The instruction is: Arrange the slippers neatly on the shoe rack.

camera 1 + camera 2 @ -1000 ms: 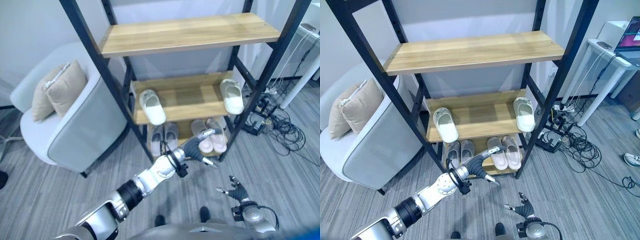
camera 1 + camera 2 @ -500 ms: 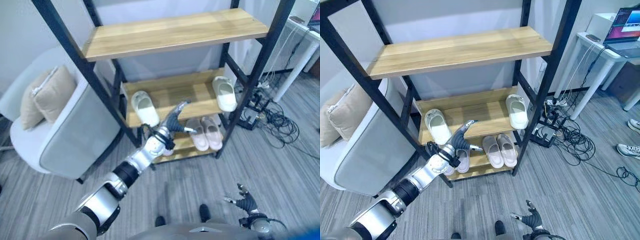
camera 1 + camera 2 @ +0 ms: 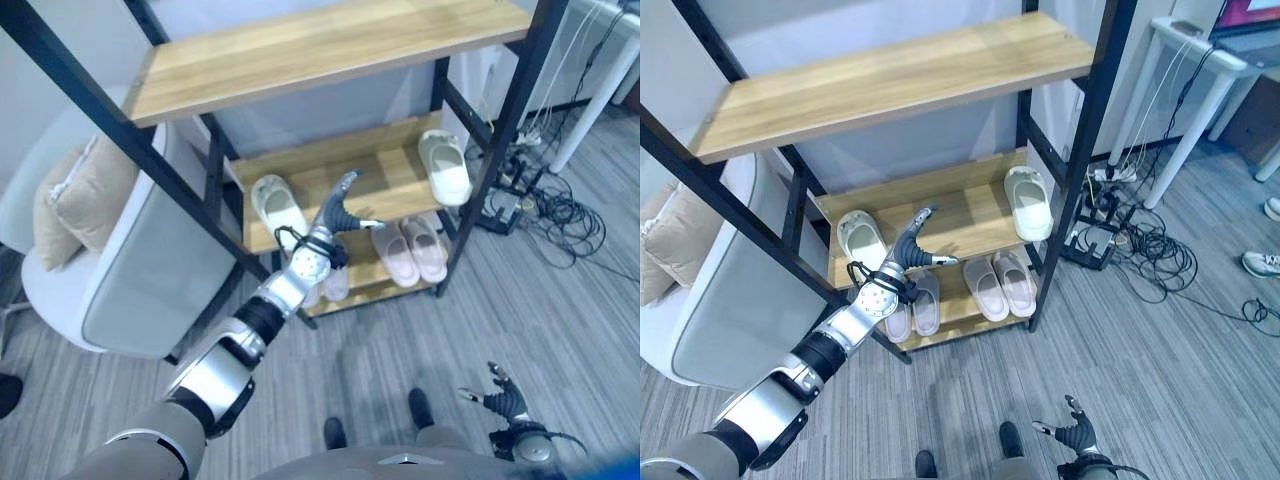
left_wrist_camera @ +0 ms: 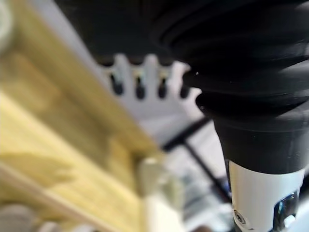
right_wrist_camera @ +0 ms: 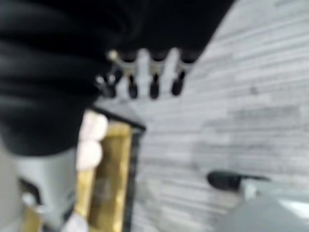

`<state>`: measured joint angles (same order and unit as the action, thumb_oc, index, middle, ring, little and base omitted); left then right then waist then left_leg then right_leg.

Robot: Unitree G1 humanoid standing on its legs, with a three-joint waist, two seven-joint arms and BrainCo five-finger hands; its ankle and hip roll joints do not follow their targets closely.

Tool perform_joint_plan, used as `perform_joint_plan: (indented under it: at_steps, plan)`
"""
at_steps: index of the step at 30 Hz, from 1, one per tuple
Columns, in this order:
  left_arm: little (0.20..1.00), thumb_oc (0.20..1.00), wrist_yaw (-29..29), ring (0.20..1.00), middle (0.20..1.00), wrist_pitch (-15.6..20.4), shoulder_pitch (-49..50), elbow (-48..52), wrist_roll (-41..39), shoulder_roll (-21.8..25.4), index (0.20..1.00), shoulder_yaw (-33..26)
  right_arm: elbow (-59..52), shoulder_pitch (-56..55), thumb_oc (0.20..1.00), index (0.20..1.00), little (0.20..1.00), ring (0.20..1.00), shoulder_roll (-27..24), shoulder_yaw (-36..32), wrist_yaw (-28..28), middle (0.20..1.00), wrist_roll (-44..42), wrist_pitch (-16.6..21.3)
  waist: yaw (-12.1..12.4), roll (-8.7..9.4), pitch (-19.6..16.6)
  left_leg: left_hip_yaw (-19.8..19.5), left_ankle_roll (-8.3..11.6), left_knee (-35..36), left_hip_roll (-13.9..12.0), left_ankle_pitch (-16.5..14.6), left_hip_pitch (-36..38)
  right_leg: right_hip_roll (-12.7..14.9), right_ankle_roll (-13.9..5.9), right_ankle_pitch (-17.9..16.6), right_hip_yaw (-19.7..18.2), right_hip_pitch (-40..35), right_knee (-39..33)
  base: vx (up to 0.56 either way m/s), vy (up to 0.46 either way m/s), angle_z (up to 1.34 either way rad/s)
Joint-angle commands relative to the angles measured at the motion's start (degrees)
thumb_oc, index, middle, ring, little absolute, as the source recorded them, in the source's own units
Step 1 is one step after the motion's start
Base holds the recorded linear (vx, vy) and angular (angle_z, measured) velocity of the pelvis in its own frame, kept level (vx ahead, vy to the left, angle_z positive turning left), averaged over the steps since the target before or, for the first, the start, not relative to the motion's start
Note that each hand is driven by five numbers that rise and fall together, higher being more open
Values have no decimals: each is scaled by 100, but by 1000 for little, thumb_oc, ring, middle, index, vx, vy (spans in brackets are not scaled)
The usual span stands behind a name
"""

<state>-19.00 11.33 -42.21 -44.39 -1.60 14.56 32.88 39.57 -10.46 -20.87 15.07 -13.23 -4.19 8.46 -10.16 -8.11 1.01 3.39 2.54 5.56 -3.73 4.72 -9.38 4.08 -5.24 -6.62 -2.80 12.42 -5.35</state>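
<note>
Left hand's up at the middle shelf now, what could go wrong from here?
1. The left robot hand, open, sits close to the white slipper; a sideways reach might knock it off the middle shelf.
2. The other white slipper lies far across, by the black post; the arm may clip it.

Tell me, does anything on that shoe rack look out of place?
Yes. On the middle shelf the two white slippers are split up: one lies at the left end, the other at the right. The grey pair and pink pair on the bottom shelf sit side by side. The left hand is open between the white ones.
</note>
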Motion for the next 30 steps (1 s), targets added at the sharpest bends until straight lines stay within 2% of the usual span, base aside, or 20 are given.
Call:
perform_joint_plan:
  at_steps: [1,6,14,17,30]
  plan:
    - [1000,1000,-319,1000,1000,45,-1153,-716,-21,325,1000,-419,-100,106,1000,1000,1000,1000,14,44,-142,1000,141,209,11,337,157,-138,162,-56,79,-280,-42,259,-392,169,22,84,35,-23,-9,-10]
    - [1000,1000,-547,1000,1000,62,-1522,-601,-58,885,1000,-646,-62,159,1000,1000,1000,1000,63,16,-236,1000,45,276,51,417,330,-132,182,-56,43,-199,-310,224,-387,113,33,330,35,-10,-15,-7]
    - [1000,1000,-713,1000,1000,85,-1610,-213,-35,1097,1000,-771,-38,159,1000,1000,1000,1000,98,-3,-233,1000,-19,323,106,500,439,-196,185,-56,37,-189,-368,230,-370,116,86,365,35,7,-3,2]
    - [1000,1000,-787,1000,1000,50,-1650,-113,294,1244,1000,-711,-49,212,1000,1000,1000,1000,92,-18,-230,1000,-55,363,153,534,516,-251,178,-56,46,-179,-423,237,-367,111,138,399,35,-6,3,3]
    - [1000,1000,-989,1000,1000,-125,-2085,-918,722,1468,1000,-496,223,567,1000,1000,1000,1000,66,65,-372,1000,-182,451,236,618,767,-348,178,-56,56,-141,-618,258,-378,57,232,560,35,-3,0,2]
